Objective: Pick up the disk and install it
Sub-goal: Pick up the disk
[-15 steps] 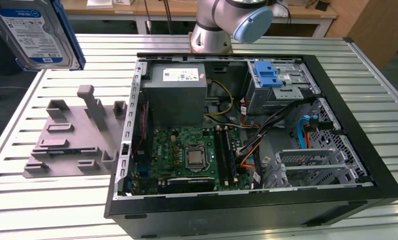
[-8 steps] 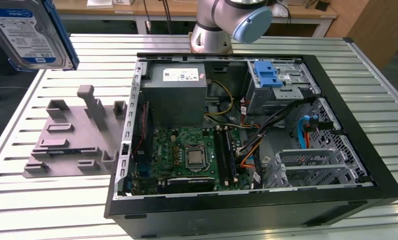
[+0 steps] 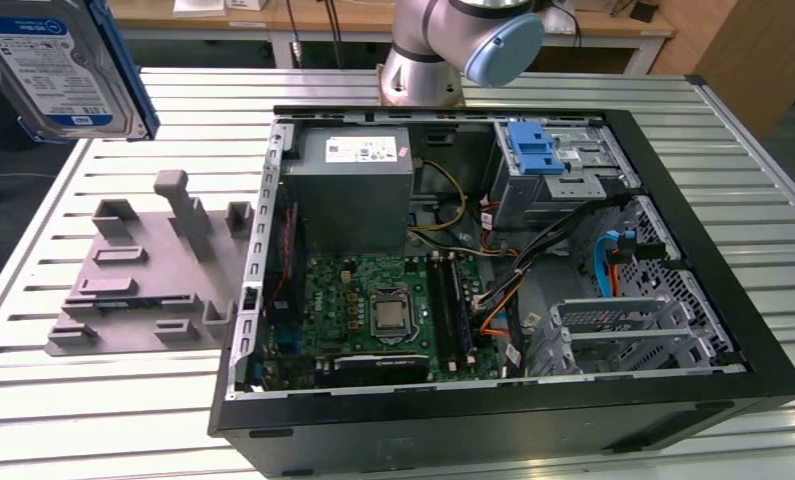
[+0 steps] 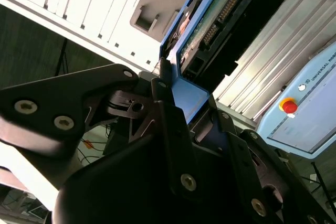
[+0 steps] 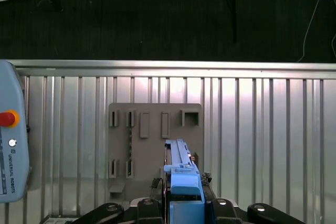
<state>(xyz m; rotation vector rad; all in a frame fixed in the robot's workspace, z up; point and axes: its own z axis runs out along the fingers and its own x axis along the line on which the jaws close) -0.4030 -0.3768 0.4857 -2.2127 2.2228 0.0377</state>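
Blue plastic marks the spot where your gripper (image 4: 186, 90) has hold. Its black fingers (image 4: 164, 93) are closed on the blue carrier bracket that frames the disk (image 4: 210, 24), one on each side, and the bracket fills the narrow gap between them. In the second wrist view the disk's green circuit board faces the camera, and the disk reaches away from the fingers.

In the exterior view the disk (image 3: 50, 60) hangs upright at the exterior view's far left, close to the camera. Its white-and-blue label faces the lens and its blue bracket runs down one side. It is raised clear of the slatted metal table (image 3: 717, 170) and well apart from the open computer case (image 3: 504, 440). Your arm's (image 3: 437, 50) grey and light-blue joint rises behind the case.

In the first wrist view the disk (image 5: 181, 161) shows edge-on in front of the grey fixture plate (image 5: 152, 145), which lies flat on the table beside the case.
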